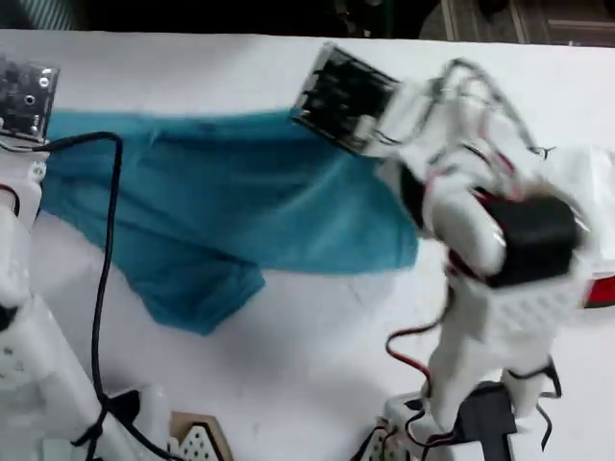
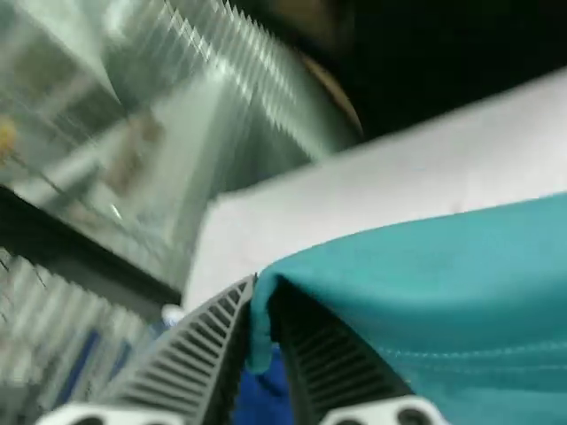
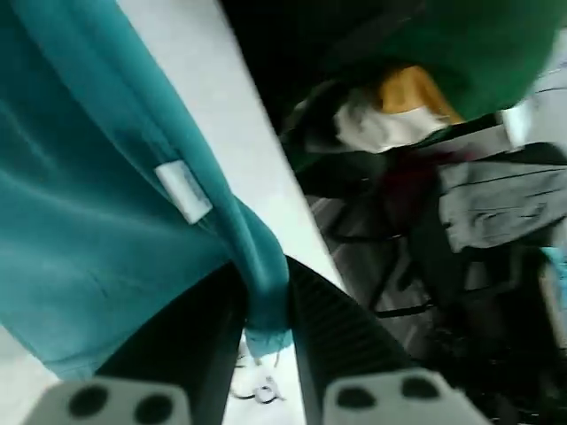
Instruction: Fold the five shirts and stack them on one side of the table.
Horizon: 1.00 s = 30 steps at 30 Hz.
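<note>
**Item inspected:** one teal short-sleeved cloth shirt [image 1: 240, 211]. It lay opened out across the white worktop [image 1: 317, 336], along the worktop's far edge, with one sleeve-like lobe trailing toward the near side.

**Left arm** [image 1: 29, 317]: the jaws were closed tight on the shirt's edge at the worktop's far left corner. A narrow fold of teal cloth was pinched between the two ribbed faces.

**Right arm** [image 1: 480, 250]: the jaws were likewise clamped on teal cloth, near the middle of the worktop's far edge. The grip sat close to a small white sewn-in label [image 3: 183, 191].

**Assessment:** the two grips sat well apart on the same edge, so the cloth ran fairly straight between them. In my judgement this was the purpose of the hold — an edge kept stretched can be carried over the body as one clean fold and will not bunch. No fold was yet made, since the outline was uneven and the lobe lay loose, so this garment was at an early step.

**Hazard:** a black cable [image 1: 104, 250] from the left arm draped over the shirt toward the worktop's left side. It could drag or snag the cloth when the edge is moved.

**Other:** a white cloth-like item with a red strip [image 1: 594, 192] lay at the worktop's right edge, partly behind the right arm. Whether it was a folded stack could not be told.
</note>
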Each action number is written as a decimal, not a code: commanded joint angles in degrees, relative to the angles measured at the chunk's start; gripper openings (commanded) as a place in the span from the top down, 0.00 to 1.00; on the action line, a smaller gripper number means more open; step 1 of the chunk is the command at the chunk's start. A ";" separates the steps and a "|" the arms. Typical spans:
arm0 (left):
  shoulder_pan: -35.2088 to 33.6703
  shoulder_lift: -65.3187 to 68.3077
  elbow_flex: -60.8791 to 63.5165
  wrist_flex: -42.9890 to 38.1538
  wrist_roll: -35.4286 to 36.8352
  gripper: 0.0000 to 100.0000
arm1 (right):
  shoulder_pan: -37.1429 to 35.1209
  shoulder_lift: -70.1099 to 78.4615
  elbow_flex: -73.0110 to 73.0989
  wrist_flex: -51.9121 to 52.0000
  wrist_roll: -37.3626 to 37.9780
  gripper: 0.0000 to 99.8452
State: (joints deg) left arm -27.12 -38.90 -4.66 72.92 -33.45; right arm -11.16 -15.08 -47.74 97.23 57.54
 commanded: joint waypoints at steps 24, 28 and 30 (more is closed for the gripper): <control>5.93 -0.31 -40.53 5.54 -10.20 0.98 | 12.44 -14.73 -21.36 1.19 -0.70 0.98; 5.93 -0.31 -46.24 16.26 -12.84 0.98 | 17.63 -15.87 -21.27 1.27 -0.70 0.98; 5.93 -0.31 -47.12 20.48 -12.75 0.98 | 18.86 -16.31 -19.16 1.27 -0.70 0.98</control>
State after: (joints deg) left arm -21.76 -39.87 -49.58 88.04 -45.67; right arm 5.80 -31.16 -69.19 98.37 57.19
